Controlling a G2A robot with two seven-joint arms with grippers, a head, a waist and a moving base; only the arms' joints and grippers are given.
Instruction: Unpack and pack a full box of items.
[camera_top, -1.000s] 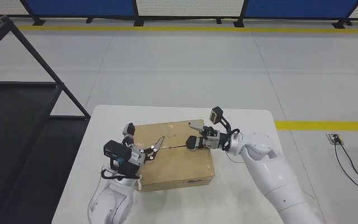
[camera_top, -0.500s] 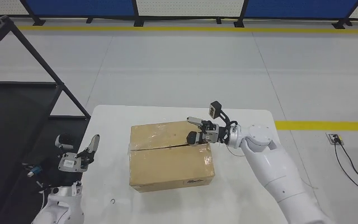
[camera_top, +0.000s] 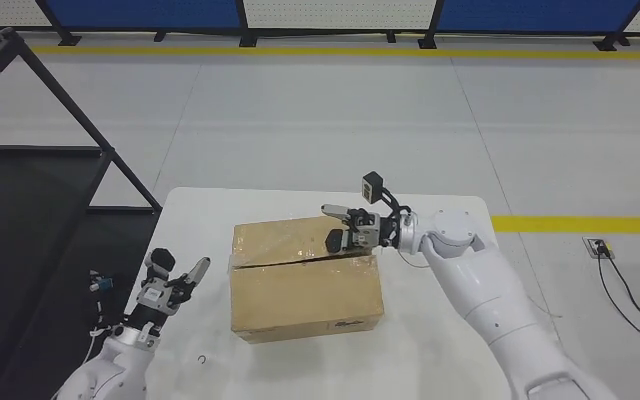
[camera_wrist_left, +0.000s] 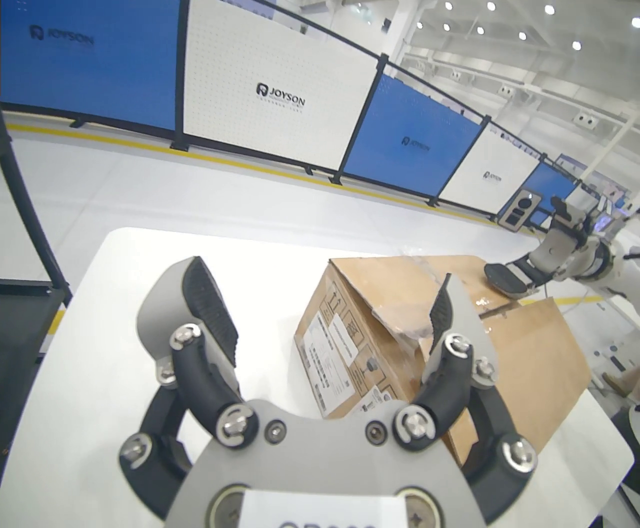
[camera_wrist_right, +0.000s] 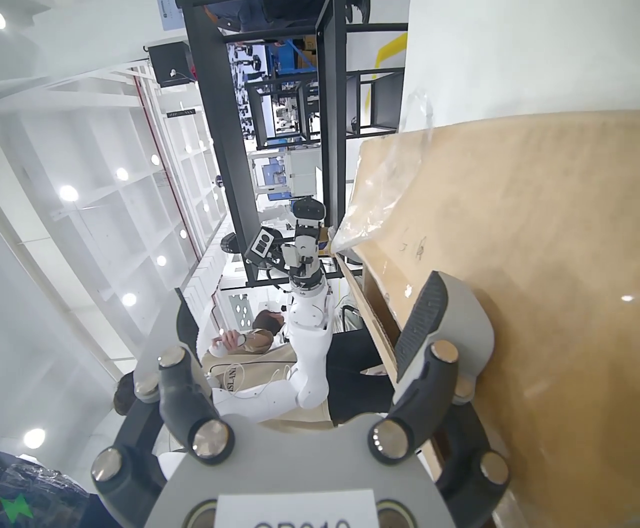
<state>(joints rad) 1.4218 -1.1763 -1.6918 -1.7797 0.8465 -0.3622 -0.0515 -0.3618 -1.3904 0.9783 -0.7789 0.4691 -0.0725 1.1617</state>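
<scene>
your left gripper (camera_top: 180, 270) hangs at the left edge of the table (camera_top: 200, 215), jaws apart and empty, with the box (camera_top: 305, 295) well off to its right. the box sits mid-table, long axis left to right, and its top seam (camera_top: 290, 262) runs the same way. your right gripper (camera_top: 337, 226) is the nearer one. its jaws are apart at the far flap (camera_top: 280, 240) by the seam, one pad against the cardboard. the lift likely goes up and toward the far side.

Brown box (camera_top: 305, 290) (white label (camera_wrist_left: 331, 352) on one side), white table (camera_top: 200, 218).
</scene>
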